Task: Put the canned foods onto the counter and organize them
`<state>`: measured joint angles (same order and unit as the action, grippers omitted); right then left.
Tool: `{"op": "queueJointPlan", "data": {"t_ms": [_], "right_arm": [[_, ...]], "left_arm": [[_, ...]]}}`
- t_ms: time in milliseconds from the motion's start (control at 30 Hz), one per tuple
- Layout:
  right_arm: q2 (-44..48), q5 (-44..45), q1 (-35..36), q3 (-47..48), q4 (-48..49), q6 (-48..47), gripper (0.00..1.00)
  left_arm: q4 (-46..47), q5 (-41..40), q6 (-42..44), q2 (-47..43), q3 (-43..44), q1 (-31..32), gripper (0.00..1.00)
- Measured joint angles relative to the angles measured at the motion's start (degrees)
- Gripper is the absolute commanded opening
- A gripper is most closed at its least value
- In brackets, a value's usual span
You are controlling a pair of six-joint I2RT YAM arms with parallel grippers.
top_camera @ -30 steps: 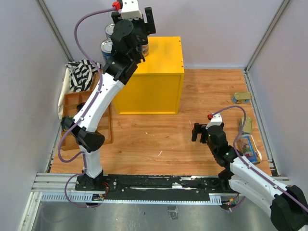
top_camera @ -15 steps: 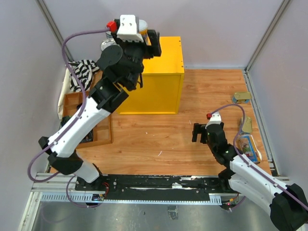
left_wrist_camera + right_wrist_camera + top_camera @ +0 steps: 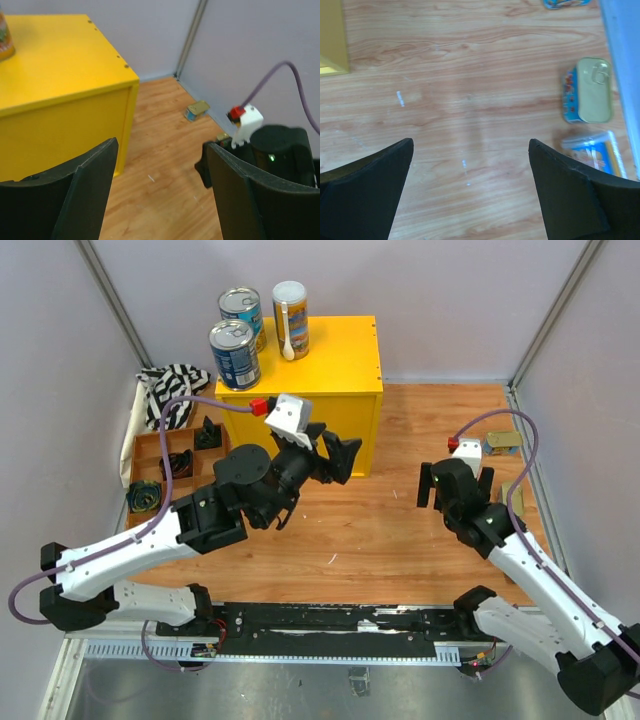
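Standing upright on the left part of the yellow counter [image 3: 335, 365] are a wide blue can [image 3: 234, 353], a second wide blue can [image 3: 242, 312] behind it and a slim white-lidded can [image 3: 291, 320] just right of them. The left gripper [image 3: 336, 455] is hovering before the counter's near face, fingers spread wide, gripping nothing. The right gripper [image 3: 470, 200] is hanging over the wooden table [image 3: 470, 75], jaws wide and empty. By the right wall a gold tin [image 3: 594, 90] is lying flat, a blue packet [image 3: 594, 152] beside it and a second gold tin [image 3: 502, 443] farther back.
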<state>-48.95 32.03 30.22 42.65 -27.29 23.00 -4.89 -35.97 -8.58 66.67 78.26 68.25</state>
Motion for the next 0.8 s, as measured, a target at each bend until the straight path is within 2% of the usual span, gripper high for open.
{"op": "queueJointPlan", "data": {"t_ms": [133, 267, 400, 567, 800], "right_arm": [[-4.87, 4.74, -0.11, 7.76, -10.67, 1.84, 0.98], [-10.45, 7.39, -3.48, 13.77, -20.83, 5.07, 0.98], [-12.74, 8.61, -7.54, 15.61, -29.03, 10.69, 0.98], [-10.78, 8.52, -11.30, 15.63, -36.50, 21.55, 0.98], [-10.67, 9.20, -16.24, 18.43, -47.45, 42.47, 0.98]], "left_arm": [[-0.94, -0.42, -2.86, -1.68, -3.23, 3.56, 0.76], [-1.38, -0.42, -4.87, -2.12, -4.61, 6.27, 0.76], [-1.70, -0.24, -6.56, -3.17, -6.45, 7.13, 0.76], [-2.64, -0.11, -8.59, -5.62, -8.79, 7.23, 0.76], [-5.09, 0.39, -11.17, -8.09, -9.29, 7.23, 0.76]]}}
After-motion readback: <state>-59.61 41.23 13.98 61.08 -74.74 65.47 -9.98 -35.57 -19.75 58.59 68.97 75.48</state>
